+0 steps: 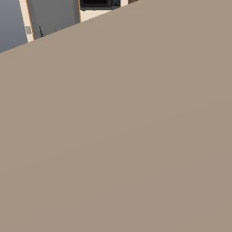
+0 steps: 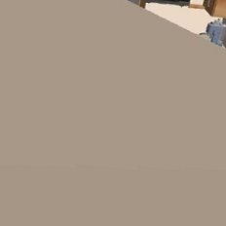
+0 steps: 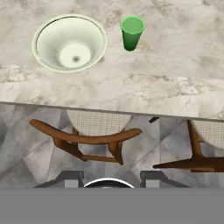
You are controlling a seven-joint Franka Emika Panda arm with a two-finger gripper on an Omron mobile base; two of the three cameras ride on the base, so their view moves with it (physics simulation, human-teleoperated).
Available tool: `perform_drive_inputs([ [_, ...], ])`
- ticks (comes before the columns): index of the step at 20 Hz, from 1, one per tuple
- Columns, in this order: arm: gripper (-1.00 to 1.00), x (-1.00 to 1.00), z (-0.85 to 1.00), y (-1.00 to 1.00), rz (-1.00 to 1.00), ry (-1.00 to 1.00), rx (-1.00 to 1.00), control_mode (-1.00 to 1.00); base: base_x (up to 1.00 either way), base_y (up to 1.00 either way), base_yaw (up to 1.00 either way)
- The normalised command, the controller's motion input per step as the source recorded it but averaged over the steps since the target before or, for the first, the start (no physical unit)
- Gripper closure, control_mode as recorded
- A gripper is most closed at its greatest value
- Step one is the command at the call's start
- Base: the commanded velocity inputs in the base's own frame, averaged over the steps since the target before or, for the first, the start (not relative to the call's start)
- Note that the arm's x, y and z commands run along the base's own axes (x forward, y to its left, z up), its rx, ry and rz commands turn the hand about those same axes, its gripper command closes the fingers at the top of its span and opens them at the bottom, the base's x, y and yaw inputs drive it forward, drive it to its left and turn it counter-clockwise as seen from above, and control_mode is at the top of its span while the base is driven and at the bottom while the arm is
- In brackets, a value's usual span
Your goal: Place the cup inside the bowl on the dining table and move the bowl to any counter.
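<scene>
Right chair (image 3: 197, 148) cut off at edge

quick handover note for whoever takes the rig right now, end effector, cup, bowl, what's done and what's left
End effector: in the hand view its fingertips stand apart with nothing between them; it is above the chairs, short of the table edge.
Cup: upright on the marbled table, beside the bowl and apart from it.
Bowl: upright on the same table, nothing in it.
Chairs: one wooden chair tucked under the table edge, a second chair beside it.
Done: nothing yet.
Left: grasp the cup, put it in the bowl, then carry the bowl to a counter.
</scene>
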Motion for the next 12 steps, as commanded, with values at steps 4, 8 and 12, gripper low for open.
perform_drive_inputs([
  [4, -1.0, 0.12, 0.0, 0.0, -0.01, 0.0, 0.0, -1.0, 0.0, 0.0, 0.0],
  [8, -1.0, 0.15, -0.01, 0.0, -0.05, 0.0, 0.0, -1.0, 0.0, 0.0, 0.0],
  [12, -1.0, 0.35, -0.03, -0.01, -0.03, 0.0, 0.0, -1.0, 0.0, 0.0, 0.0],
])
